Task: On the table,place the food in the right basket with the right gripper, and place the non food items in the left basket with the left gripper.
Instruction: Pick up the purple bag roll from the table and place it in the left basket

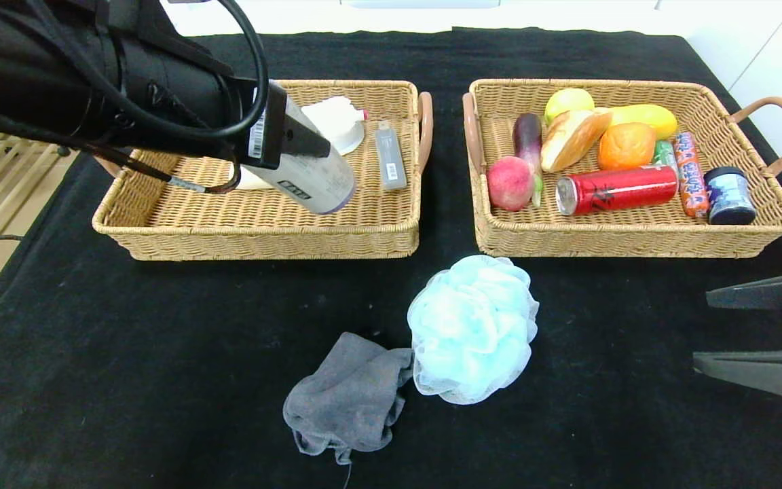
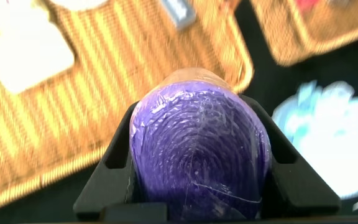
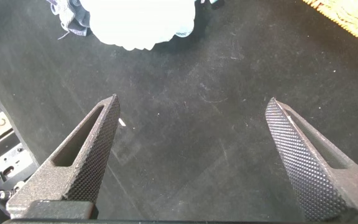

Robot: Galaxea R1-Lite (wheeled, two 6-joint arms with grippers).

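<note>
My left gripper is shut on a grey cylindrical bottle with a purple end, and holds it tilted just above the left basket. That basket holds a white item and a grey stick. On the black cloth in front lie a light-blue bath pouf and a crumpled grey cloth. The right basket holds a peach, an eggplant, bread, a red can and other food. My right gripper hangs open and empty over the table at the right edge.
The two baskets stand side by side with a narrow gap between their brown handles. The table's left edge drops off beside the left basket. Bare black cloth lies under the right gripper, with the pouf farther off.
</note>
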